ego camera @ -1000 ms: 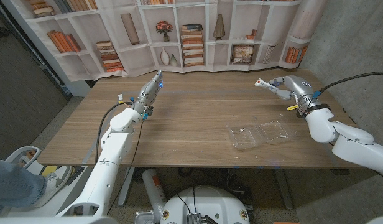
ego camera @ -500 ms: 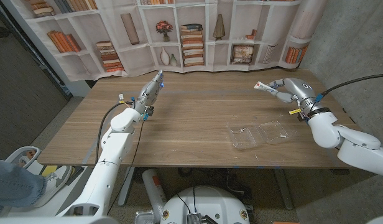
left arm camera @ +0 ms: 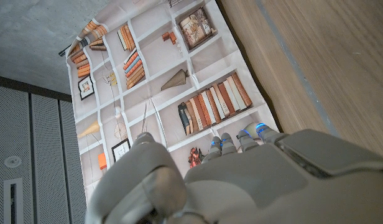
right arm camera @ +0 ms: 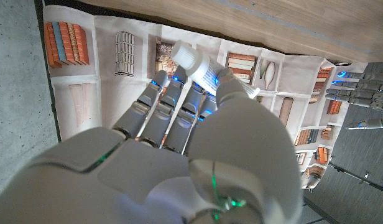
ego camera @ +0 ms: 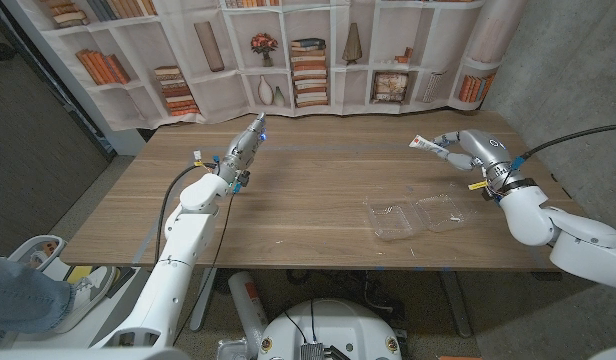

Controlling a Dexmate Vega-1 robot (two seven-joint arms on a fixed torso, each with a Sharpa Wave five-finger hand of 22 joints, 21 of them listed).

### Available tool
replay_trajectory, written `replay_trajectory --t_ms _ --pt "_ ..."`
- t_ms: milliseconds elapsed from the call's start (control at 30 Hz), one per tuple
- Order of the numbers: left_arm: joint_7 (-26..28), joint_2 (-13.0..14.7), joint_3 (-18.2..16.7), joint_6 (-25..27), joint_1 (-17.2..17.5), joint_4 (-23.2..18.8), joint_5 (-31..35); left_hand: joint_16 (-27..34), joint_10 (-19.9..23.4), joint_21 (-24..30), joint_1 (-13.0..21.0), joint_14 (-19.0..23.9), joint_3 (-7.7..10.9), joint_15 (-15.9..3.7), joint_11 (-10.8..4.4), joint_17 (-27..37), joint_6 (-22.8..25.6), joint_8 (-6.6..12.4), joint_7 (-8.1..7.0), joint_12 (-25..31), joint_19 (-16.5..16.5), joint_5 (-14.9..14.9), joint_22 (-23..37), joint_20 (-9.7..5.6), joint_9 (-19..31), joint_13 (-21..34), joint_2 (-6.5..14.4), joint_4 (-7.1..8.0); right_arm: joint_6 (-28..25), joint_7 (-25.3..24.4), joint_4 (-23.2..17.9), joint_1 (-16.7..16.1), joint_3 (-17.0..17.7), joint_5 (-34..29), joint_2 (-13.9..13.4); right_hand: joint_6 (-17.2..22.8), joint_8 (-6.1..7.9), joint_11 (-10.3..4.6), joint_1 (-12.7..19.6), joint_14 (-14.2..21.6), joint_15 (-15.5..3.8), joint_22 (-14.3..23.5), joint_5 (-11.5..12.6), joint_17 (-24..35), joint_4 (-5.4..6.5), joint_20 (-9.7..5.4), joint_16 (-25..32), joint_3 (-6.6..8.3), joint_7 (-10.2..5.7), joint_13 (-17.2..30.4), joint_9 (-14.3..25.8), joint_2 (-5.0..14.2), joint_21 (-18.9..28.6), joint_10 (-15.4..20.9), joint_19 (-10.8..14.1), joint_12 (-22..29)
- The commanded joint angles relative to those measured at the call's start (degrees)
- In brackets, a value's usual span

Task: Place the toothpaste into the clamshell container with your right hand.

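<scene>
The right robot hand holds the toothpaste clear of the tabletop, the tube pinched between thumb and fingers. In the right wrist view the tube lies across the fingertips with its white cap end projecting past them. In the head view the tube's long axis runs roughly 9 to 3 o'clock, the free end pointing toward 9 o'clock, away from the palm. The clamshell container lies open on the tabletop, its two clear halves side by side, at about 7 o'clock from the right robot hand and near the front edge. Toothpaste and container are well apart, with bare wood between. The right robot hand is plainly the nearer to the container; the left robot hand stands across the tabletop toward 9 o'clock, fingers extended close together and holding nothing. Judgement: the coming move requires travel toward 7 o'clock and a descent, and the long axis may need turning to suit a tray.
</scene>
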Motion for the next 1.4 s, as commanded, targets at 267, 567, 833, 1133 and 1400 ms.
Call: replay_trajectory --t_ms 267,567,833,1133,1400 --pt "0.35 0.31 0.52 0.43 -0.15 -0.98 0.48 -0.02 -0.28 0.06 0.11 -2.00 -0.53 0.29 -0.12 0.32 -0.16 -0.04 0.16 0.05 -5.01 -0.11 0.13 -0.55 0.08 0.29 0.37 0.14 -0.81 -1.49 -1.90 -8.61 6.39 0.16 0.03 1.66 0.31 -1.36 0.85 0.43 -7.48 0.34 0.41 0.10 0.04 -8.49 -0.01 -0.55 -1.29 0.40 0.17 0.26 0.21 2.14 0.18 0.28" --pt "-0.06 0.13 0.52 -0.06 -0.32 -0.21 0.04 -0.03 -0.26 0.07 0.13 -2.01 -0.60 0.40 -0.06 0.32 -0.20 -0.06 0.19 0.06 -5.00 -0.12 0.14 -0.52 0.08 0.29 0.41 0.13 -2.64 -1.09 -3.85 -11.92 8.69 -1.66 0.88 1.73 0.22 -1.35 0.86 0.46 -7.49 0.37 0.47 0.08 0.17 -8.50 -0.05 -0.83 -1.36 0.33 0.14 0.35 0.20 2.09 0.16 0.20" --pt "-0.49 -0.16 0.69 -0.42 -0.88 1.07 -0.11 -0.03 -0.30 0.07 0.16 -2.02 -0.65 0.43 -0.19 0.32 -0.19 -0.06 0.15 0.05 -5.02 -0.13 0.14 -0.54 0.08 0.29 0.44 0.12 -3.60 -0.28 -5.52 -14.26 10.11 -2.83 2.14 1.79 0.18 -1.37 0.76 0.32 -7.41 0.39 0.47 0.02 0.29 -8.53 -0.17 -1.00 -1.39 0.29 0.13 0.40 0.18 1.99 0.12 0.13" --pt "-0.81 -0.35 0.97 -0.57 -1.23 1.74 0.15 -0.05 -0.36 0.07 0.19 -2.09 -0.71 0.41 -0.19 0.32 -0.18 -0.06 0.14 0.03 -5.02 -0.15 0.14 -0.55 0.08 0.29 0.49 0.12 -4.81 1.07 -7.08 -16.29 11.75 -4.60 3.24 1.64 0.05 -1.38 0.74 0.19 -7.43 0.39 0.48 -0.03 0.36 -8.54 -0.27 -1.13 -1.20 0.27 0.12 0.47 0.14 1.83 0.03 0.04" --pt "-0.53 -0.63 0.85 -0.51 -0.98 1.57 0.16 -0.04 -0.32 0.06 0.22 -2.07 -0.76 0.35 -0.14 0.33 -0.20 -0.06 0.14 0.05 -5.06 -0.15 0.14 -0.51 0.09 0.30 0.51 0.10 -4.75 2.02 -6.91 -17.38 12.36 -5.23 4.39 1.68 0.02 -1.37 0.85 0.10 -7.46 0.40 0.48 -0.06 0.37 -8.54 -0.32 -1.13 -1.22 0.27 0.13 0.68 0.11 1.80 -0.04 0.02"
